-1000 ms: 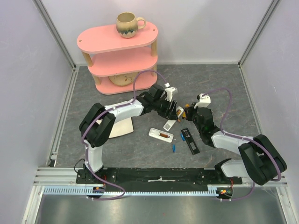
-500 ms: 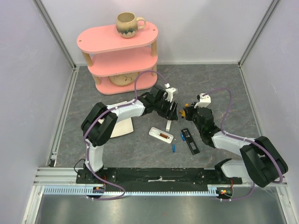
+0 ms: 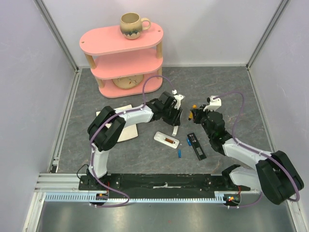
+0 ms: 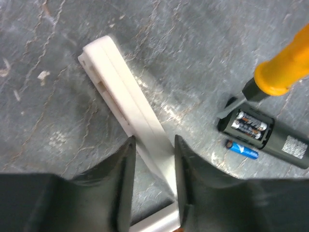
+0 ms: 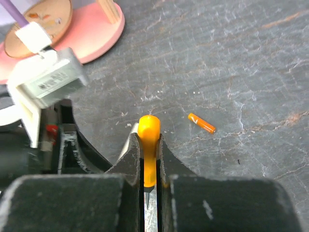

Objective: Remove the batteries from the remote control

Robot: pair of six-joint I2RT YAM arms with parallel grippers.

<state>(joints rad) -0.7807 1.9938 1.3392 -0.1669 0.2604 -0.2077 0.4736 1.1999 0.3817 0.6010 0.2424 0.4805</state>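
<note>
**A:** How do the fingers of the left gripper (image 4: pixel 153 141) stand?

**B:** They are set narrow, one on each side of a long white cover (image 4: pixel 126 107). The cover passes between them and runs forward and to the left, out past the tips. The right finger (image 4: pixel 186 183) lies close against it, and on the other side I see a thin dark line. I cannot tell if they really press it.

**A:** And the right gripper (image 5: pixel 147 141)?

**B:** Its fingers are closed on the orange handle of the screwdriver (image 5: pixel 148 128). The handle sticks out a little past the fingertips. On the table, ahead of these fingers and to their right, lies a small orange piece (image 5: pixel 201 123).

**A:** Where are the batteries?

**B:** In the left wrist view one blue battery (image 4: pixel 243 149) lies on the table to the right of the left fingers, just beside the open end of the black remote (image 4: pixel 285 145). Two cells (image 4: pixel 251 123) sit side by side inside the open compartment of this remote. The screwdriver crosses the edge of the compartment in this view, but it is held in the air, clear of the remote.

**A:** Is there any other battery?

**B:** Yes. From above, a second blue battery (image 3: pixel 179 153) lies nearer to the arm bases than both grippers, between the white remote (image 3: pixel 166 140) and the black one. The white remote lies open, just on the near side of the left fingers
</note>
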